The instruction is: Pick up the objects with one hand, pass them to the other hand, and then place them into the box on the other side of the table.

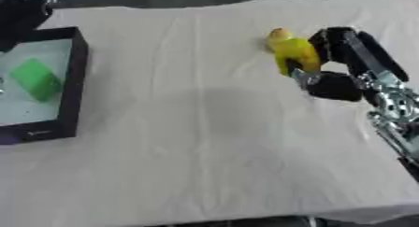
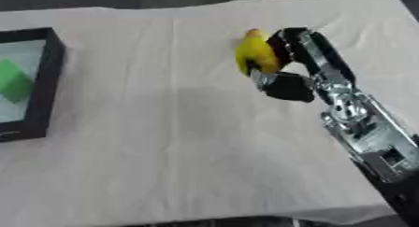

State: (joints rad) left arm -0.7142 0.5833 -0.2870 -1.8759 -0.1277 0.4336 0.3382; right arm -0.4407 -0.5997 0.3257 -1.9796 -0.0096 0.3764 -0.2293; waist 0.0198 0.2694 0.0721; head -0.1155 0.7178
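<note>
Presently the yellow object (image 1: 293,53), its shape not clearly made out, is being enclosed by the right hand (image 2: 288,65) on the right side of the tabletop (image 1: 205,142), with fingers curled behind it and the thumb below; it is already being held up off the white cloth. For the pickup to go well, the object is probably best being kept seated between fingers and thumb while it is being raised straight up, so that a free end is being left exposed for the other hand to take. The left hand is not being seen clearly; only a dark form is showing at the upper left corner. Counted: two yellow objects, one green block (image 1: 36,79) already lying inside one black-walled box (image 1: 75,81) at the left edge.
</note>
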